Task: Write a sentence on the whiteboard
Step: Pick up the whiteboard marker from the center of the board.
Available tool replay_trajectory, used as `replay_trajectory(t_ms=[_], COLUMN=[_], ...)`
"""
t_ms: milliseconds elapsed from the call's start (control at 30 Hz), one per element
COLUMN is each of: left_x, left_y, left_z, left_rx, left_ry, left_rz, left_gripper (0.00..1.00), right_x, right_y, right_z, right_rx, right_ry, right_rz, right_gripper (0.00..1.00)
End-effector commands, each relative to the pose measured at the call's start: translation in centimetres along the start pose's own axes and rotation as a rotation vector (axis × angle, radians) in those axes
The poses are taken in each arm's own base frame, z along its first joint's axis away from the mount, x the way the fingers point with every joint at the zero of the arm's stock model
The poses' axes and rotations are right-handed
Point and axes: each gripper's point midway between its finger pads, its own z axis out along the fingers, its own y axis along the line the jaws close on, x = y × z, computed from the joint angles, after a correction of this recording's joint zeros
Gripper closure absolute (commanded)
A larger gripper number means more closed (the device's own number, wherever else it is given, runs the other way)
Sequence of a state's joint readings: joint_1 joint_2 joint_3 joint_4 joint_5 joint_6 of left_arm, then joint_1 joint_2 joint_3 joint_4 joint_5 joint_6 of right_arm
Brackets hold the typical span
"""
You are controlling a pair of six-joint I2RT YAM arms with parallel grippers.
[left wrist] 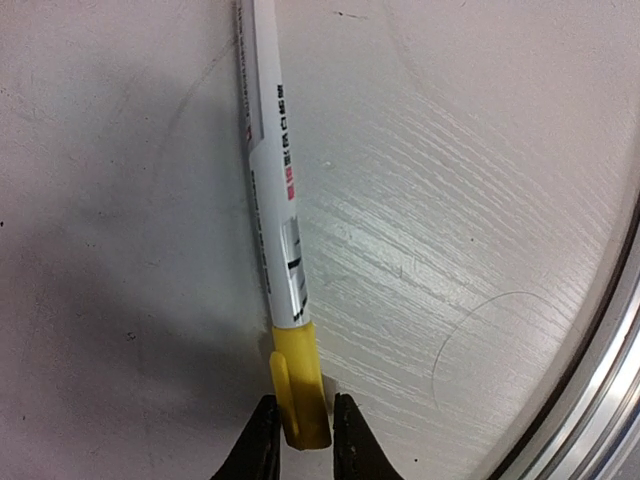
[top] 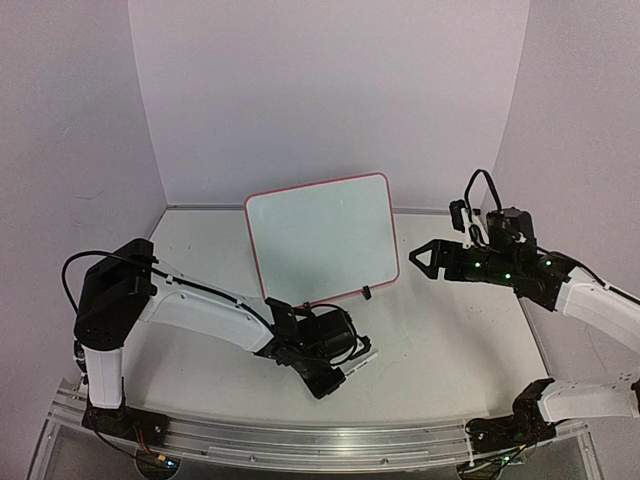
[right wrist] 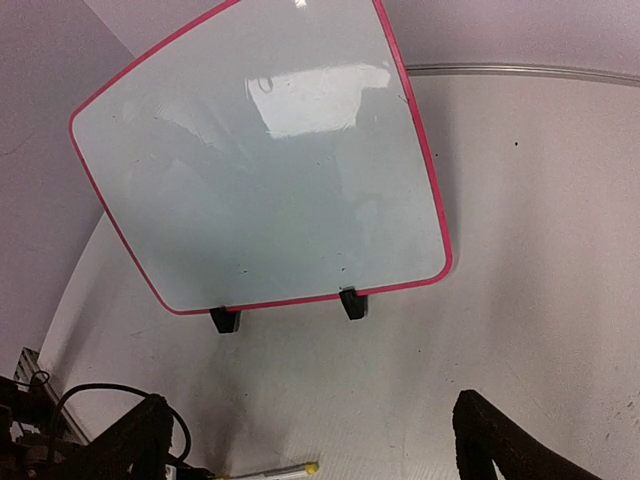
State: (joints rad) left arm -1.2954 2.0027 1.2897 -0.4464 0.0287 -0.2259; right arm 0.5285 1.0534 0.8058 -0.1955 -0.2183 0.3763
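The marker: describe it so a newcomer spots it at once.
Find the red-framed whiteboard standing in the middle. In front of it, the marker lies flat, its end between the jaws of the left gripper. It is the only pen: white barrel, yellow cap.

marker (left wrist: 272,200) — far end cropped, whiteboard (right wrist: 260,180) top cropped

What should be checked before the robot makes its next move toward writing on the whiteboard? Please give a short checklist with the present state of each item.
1. The left hand is closed on the marker, at its yellow cap: ok.
2. The grip is firm enough to lift: cannot tell.
3. Cap off for writing: not ok, it is on.
4. The whiteboard stands on both clip feet: ok.
5. Board surface blank: ok.
6. The right hand is open and apart from the board: ok.
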Motion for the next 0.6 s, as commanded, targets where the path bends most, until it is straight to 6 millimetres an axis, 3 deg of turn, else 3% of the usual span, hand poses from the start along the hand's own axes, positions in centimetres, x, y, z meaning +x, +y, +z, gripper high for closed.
replay_trajectory(t_ms=[0,133,367,567], left_x=[1.1,1.3,0.1,-1.4], left_y=[0.4,0.6,0.6,1.5], left_z=[0.8,0.3,-3.2,-7.0], left_rx=[-0.046,-0.058,-0.039,0.089], left_ry=[0.057,0.046,-0.027,-0.105], left_rz=[0.016,0.002,-0.011,-0.022], left_gripper=[0.88,0.99,1.00,1.00], right_x=[-0.3,0.0,2.9,6.9], right_y=[-0.1,0.1,0.4,2.7], right_z=[-0.4,-0.4,0.6,1.1], right_rx=[0.000,-0.014,-0.058,-0.242], right_ry=[-0.025,-0.013,0.111,0.292], right_rz=[0.006,0.010,0.016,0.054], right_gripper=[0.07,0.06,0.02,0.02])
